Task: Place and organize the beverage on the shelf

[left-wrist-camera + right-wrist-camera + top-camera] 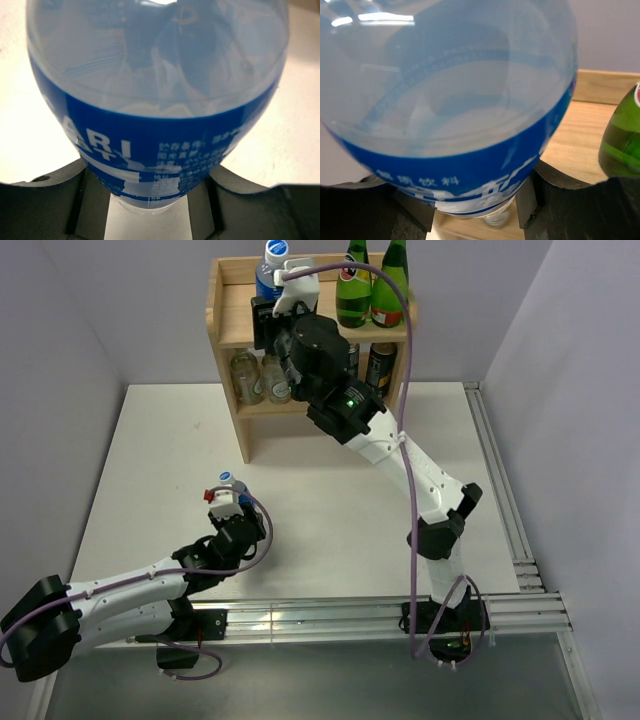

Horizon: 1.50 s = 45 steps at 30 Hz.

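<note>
Seen from above, the right claw [276, 298] is clamped on a blue-label bottle [271, 268] at the left of the shelf's [243, 425] top board, with two green bottles [352, 295] standing at its right end. The left claw [229, 505] grips a second bottle [229, 485] upright over the desk [330, 500], well apart from the shelf. Only that view shows the jars [247, 377] and dark cans [380, 365] on the lower tier. The wrist views alone show fingers [545, 200] pressed against each blue label, though not whether either bottle's base rests on anything.
</note>
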Available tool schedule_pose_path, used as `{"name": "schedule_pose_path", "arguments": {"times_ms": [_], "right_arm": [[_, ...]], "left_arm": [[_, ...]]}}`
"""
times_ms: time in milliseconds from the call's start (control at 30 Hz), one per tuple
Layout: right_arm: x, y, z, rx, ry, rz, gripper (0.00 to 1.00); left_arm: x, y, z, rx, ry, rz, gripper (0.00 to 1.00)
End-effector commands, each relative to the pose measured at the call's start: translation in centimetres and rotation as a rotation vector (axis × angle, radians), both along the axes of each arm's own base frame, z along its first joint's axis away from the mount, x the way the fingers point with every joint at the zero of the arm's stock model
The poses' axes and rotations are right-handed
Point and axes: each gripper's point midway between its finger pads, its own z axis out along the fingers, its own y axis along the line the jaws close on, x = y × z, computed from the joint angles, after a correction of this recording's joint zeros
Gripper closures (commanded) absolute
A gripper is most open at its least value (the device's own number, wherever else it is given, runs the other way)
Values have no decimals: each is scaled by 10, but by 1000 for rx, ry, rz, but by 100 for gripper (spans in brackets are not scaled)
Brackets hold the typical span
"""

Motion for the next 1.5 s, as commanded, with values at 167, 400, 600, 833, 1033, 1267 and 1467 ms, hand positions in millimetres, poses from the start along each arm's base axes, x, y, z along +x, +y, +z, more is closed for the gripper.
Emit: {"name": "schedule_pose_path", "arguments": {"times_ms": [167,400,600,833,1033,1267,1467], "right_arm": [[24,-55,63,83,-195,-90,100],[44,-59,51,75,-183,-104,100],[62,-53,28,62,-144,-101,100],[78,-49,6,49,-108,-116,82],[87,-43,-9,32,-87,-116,49],[102,-39,-22,36,-85,-130,16],[109,-34,-33,28,-76,-133,11]], "left_arm": [[7,-17,21,-138,-90,17,100],[9,-26,13,-113,-75,6,100],[9,-31,8,-104,-67,-4,100],[10,-32,7,-98,-70,-5,100],[11,-34,3,-88,-67,-13,100],[12,-33,2,-86,-73,-5,100],[12,-32,6,-92,-86,-5,100]]}}
